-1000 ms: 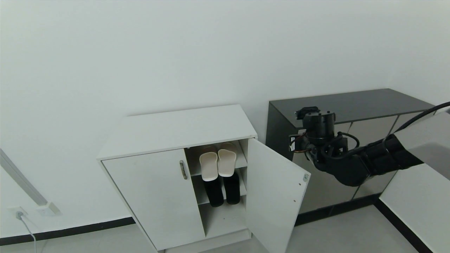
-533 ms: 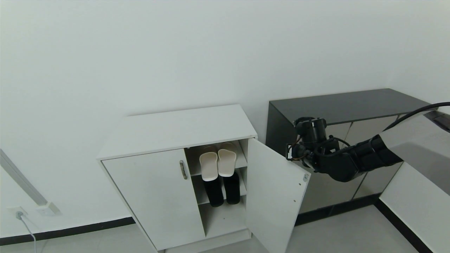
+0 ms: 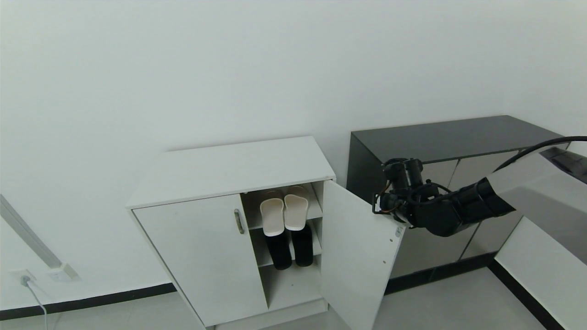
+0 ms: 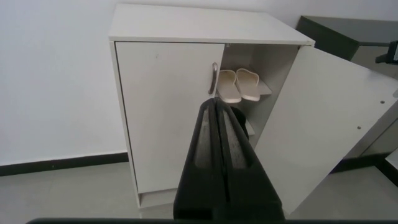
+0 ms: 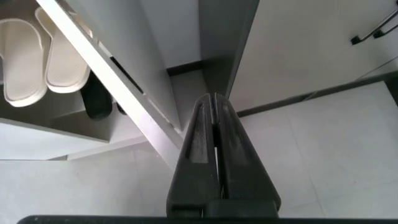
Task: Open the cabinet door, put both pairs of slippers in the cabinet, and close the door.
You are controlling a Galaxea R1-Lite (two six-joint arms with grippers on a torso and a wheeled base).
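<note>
The white cabinet point(image 3: 229, 169) has its left door closed and its right door point(image 3: 357, 247) swung open. A white pair of slippers point(image 3: 284, 213) lies on the upper shelf, with a black pair point(image 3: 291, 250) on the shelf below. My right arm's wrist point(image 3: 403, 201) is at the outer side of the open door, near its top free corner. The right gripper point(image 5: 215, 99) is shut and holds nothing, close behind the door's edge point(image 5: 118, 81). My left gripper point(image 4: 216, 102) is shut and holds nothing, in front of the cabinet and level with the closed door's handle point(image 4: 214, 78).
A dark grey sideboard point(image 3: 449, 133) stands against the wall right of the cabinet, just behind my right arm. A wall socket with a cable point(image 3: 25, 278) is low on the far left. Light floor point(image 3: 435, 307) lies in front of both.
My right arm has moved left and down, closer to the open door's top outer corner. The door and the slippers have not moved.
</note>
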